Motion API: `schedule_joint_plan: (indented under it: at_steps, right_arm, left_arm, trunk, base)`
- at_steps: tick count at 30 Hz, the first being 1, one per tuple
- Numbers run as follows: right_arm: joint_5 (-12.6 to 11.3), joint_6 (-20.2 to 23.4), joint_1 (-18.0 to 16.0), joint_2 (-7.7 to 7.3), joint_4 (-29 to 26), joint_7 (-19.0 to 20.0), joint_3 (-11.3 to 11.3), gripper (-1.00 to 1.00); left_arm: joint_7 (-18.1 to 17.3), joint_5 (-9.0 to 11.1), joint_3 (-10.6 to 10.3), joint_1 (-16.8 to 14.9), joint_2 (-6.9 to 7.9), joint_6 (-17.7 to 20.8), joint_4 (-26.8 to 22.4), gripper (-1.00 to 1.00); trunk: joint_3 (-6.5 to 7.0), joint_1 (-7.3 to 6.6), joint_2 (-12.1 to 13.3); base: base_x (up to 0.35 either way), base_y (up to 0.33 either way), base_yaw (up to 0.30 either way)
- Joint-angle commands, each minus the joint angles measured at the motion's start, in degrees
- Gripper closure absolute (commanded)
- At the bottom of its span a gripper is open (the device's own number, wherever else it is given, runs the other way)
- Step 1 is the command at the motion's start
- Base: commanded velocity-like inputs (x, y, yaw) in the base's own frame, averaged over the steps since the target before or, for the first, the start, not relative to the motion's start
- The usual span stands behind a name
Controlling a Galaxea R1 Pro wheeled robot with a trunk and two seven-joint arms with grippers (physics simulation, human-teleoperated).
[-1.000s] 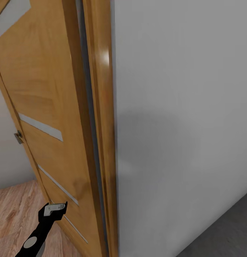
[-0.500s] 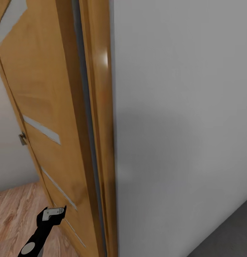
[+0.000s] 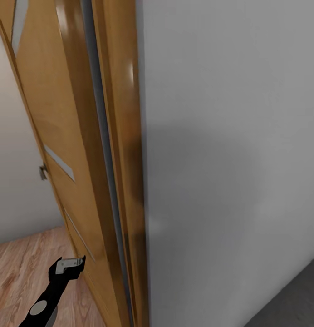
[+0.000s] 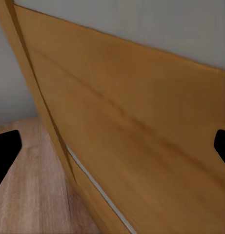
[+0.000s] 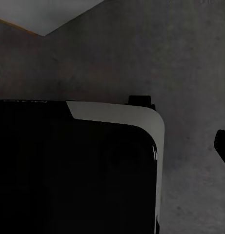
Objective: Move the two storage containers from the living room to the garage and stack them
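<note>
Close ahead, door (image 3: 52, 136) edge; left pincer (image 4: 112, 146) spread wide, empty; right's state unclear.

Honey-orange wooden door (image 3: 52, 136) with pale grey stripes; plain light grey wall (image 3: 229, 159); light wood-grain planks (image 3: 21, 268); dark speckled grey floor (image 5: 180, 58).

A home interior in a simulator's render, seen at a doorway between two rooms. An open honey-coloured wooden door (image 3: 48, 136) with narrow frosted inlay strips and a small metal handle (image 3: 42, 172) hangs in a matching wooden frame (image 3: 120, 159). Plain grey-white walls (image 3: 229, 159) surround it. Light wood plank flooring (image 3: 21, 268) lies on one side, dark rough concrete floor (image 3: 293, 299) on the other.
</note>
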Motion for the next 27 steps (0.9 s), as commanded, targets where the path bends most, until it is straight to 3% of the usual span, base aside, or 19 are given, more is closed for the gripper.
schedule_joint_plan:
  at_steps: [1,27]
  right_arm:
    - [0.0,-0.2,0.0,-0.01,0.1,0.3,-0.3,-1.0]
    - [0.0,-0.2,0.0,0.01,0.1,0.3,-0.3,-1.0]
  left_arm:
    - [-0.7,-0.1,0.0,-0.2,-0.05,-0.2,0.0,-1.0]
    - [-0.7,-0.1,0.0,-0.2,-0.05,-0.2,0.0,-1.0]
  trunk:
    - [-0.05,0.01,0.0]
    - [-0.05,0.01,0.0]
  base:
    - [0.04,0.0,0.0]
    - [0.01,0.0,0.0]
